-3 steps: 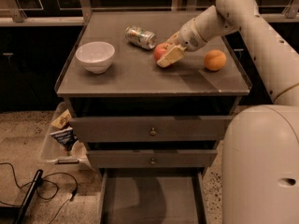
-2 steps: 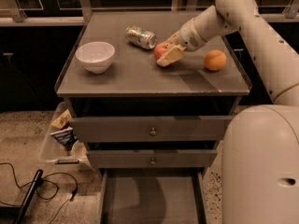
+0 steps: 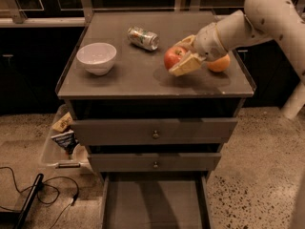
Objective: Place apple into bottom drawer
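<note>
- Comparing with a second earlier, logged two-finger gripper (image 3: 177,58) and small round red apple (image 3: 171,56) shifted together slightly toward front of grey cabinet top (image 3: 138,78); pincer clamped on apple.
- Judged grasp secured; carry down to pulled-out grey bottom drawer (image 3: 152,204) not begun.
- Noted smooth orange fruit (image 3: 220,64) just behind gripper; crushed metal can (image 3: 143,37) and white ceramic bowl (image 3: 96,57) apart, off likely path.

text: none legible | can (image 3: 143,37) label unreadable | tool (image 3: 177,57) clasps apple (image 3: 171,57) over cabinet top (image 3: 133,78)
</note>
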{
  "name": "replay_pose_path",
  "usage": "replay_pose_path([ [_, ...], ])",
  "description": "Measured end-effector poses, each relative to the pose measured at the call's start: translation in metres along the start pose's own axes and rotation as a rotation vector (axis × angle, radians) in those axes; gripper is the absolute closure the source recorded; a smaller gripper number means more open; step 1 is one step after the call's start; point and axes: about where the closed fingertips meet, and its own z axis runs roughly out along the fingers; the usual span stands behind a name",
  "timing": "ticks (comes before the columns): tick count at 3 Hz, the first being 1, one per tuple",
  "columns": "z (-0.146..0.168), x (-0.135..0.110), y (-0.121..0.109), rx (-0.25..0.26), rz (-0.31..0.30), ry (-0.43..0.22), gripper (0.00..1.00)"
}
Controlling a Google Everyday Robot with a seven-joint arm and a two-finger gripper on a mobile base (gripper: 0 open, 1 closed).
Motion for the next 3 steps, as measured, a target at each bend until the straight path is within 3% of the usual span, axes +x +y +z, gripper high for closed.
replay_pose_path([
  [1, -0.036, 0.002, 0.052, 0.035, -0.081, -0.034, 1.0],
  [2, -0.054, 0.029, 0.111, 0.043, -0.109, -0.04, 1.0],
  [3, -0.04, 0.082, 0.158, 0.037, -0.064, 0.025, 1.0],
])
